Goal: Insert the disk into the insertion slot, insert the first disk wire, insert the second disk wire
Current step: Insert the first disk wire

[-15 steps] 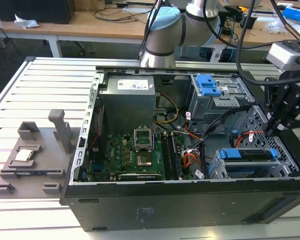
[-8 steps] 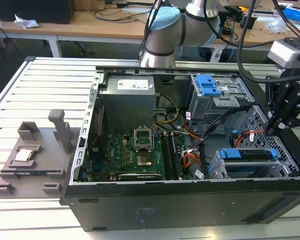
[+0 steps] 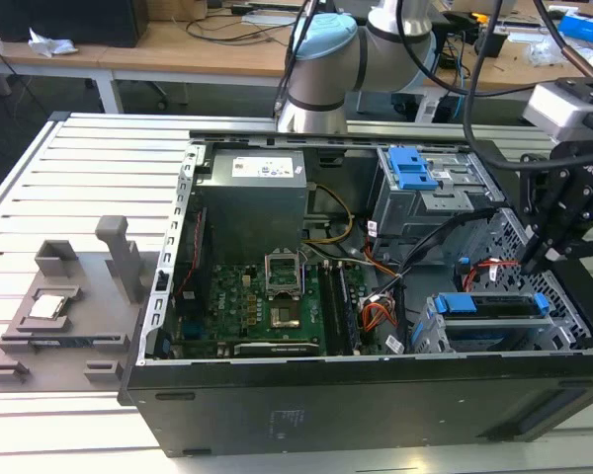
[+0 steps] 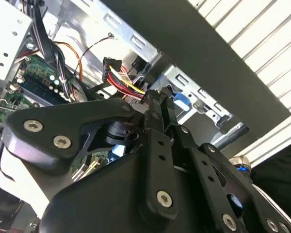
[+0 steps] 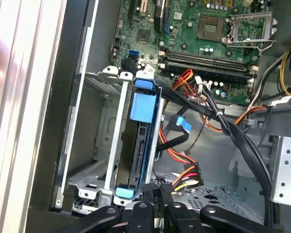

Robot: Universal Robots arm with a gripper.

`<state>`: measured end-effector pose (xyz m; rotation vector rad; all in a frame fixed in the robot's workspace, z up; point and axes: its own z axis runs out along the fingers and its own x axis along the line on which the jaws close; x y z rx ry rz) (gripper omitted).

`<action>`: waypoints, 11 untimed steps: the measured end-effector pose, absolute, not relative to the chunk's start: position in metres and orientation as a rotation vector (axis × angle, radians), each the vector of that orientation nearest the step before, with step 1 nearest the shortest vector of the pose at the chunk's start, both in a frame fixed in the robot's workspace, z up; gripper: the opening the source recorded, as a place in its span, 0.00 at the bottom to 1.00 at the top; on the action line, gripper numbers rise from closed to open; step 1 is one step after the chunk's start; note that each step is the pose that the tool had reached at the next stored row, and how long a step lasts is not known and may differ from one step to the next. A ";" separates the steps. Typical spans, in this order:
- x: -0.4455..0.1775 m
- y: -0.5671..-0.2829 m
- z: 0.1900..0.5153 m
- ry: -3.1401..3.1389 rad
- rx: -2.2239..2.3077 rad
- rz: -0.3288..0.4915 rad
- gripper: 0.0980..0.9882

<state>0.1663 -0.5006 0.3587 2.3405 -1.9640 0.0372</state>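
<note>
The disk (image 3: 494, 304) lies inside the insertion slot (image 3: 427, 338), with its blue carrier (image 5: 144, 107) level with the cage's open end. In the first wrist view the disk (image 5: 137, 155) shows edge-on between the slot's silver rails (image 5: 87, 145). My gripper (image 3: 526, 265) hangs at the disk's far end, near the case wall. Its fingers (image 5: 149, 196) stand together on a small dark plug (image 5: 166, 187). Red and yellow wires (image 4: 131, 90) run from that plug to a larger connector (image 5: 194, 172). In the exterior view a thin red wire (image 3: 489, 265) reaches the fingertips. Which disk wire this is I cannot tell.
A taller grey cage with a blue clip (image 3: 415, 173) stands behind the slot. Thick black cables (image 5: 233, 136) cross the bay, and a black cable with a blue plug lies beside the disk. The motherboard (image 3: 267, 296) and power supply (image 3: 252, 188) sit at the exterior view's left. A grey fixture (image 3: 69, 306) lies outside the case.
</note>
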 end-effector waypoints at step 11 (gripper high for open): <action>0.153 -0.516 0.359 -1.971 2.349 0.023 0.08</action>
